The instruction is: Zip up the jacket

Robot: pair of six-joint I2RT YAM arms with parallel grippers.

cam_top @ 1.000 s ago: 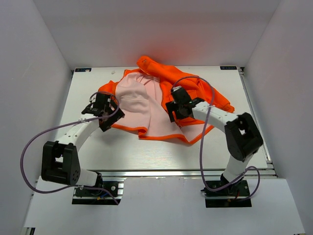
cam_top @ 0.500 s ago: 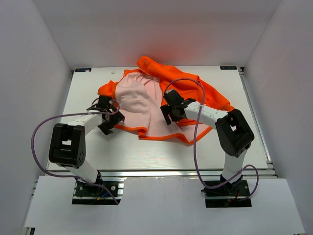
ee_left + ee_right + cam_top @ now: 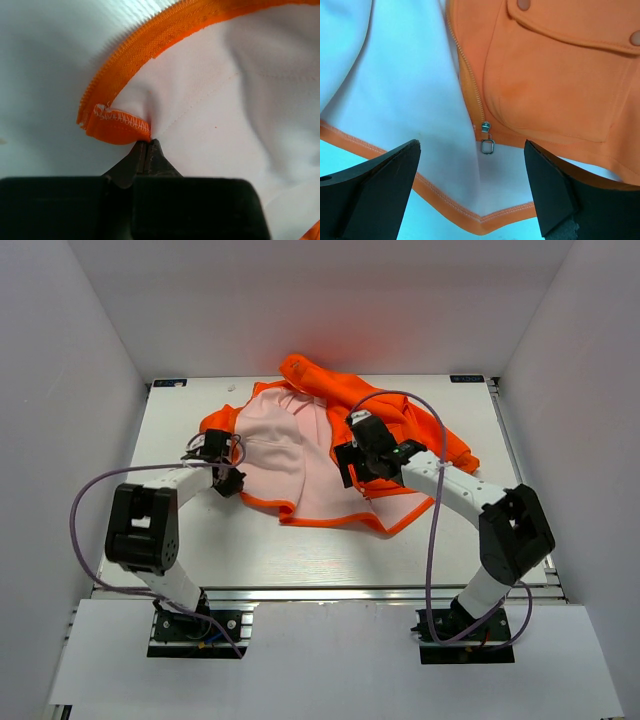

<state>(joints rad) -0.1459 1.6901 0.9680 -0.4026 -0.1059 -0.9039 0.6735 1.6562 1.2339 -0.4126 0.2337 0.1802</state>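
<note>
The left gripper (image 3: 149, 146) was pinched shut on the jacket (image 3: 305, 373) at the bottom corner of one front panel, just inside the toothed zipper edge (image 3: 125, 55), a grip that had to hold firm without dragging the cloth. The right gripper (image 3: 471, 150) hung with its jaws wide apart above the slider's pull ring (image 3: 487, 146), and would do best to close squarely on it. The jacket lay open, lining up, on the far middle of the table (image 3: 250, 550), so the zipper halves probably needed joining at the hem first.
</note>
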